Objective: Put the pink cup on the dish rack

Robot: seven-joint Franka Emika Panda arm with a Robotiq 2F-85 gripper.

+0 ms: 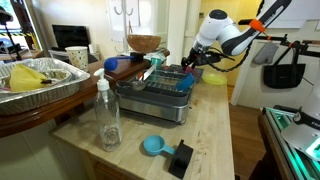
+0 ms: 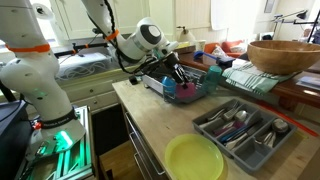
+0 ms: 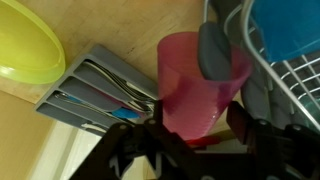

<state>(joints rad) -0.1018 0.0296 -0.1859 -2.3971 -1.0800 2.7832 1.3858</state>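
One gripper [image 3: 196,120] finger on each side of pink cup [image 3: 195,90], both outside: jaws grip body, holding cup tipped over for lowering. Cup seemingly just above dish rack [image 3: 295,85], toward bench [image 1: 215,140] far edge.

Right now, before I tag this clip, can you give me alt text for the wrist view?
A pink cup fills the centre, its body gripped by the gripper at the edge of the wire dish rack. To the left, on a wooden counter, lie a grey cutlery tray and a yellow-green plate.
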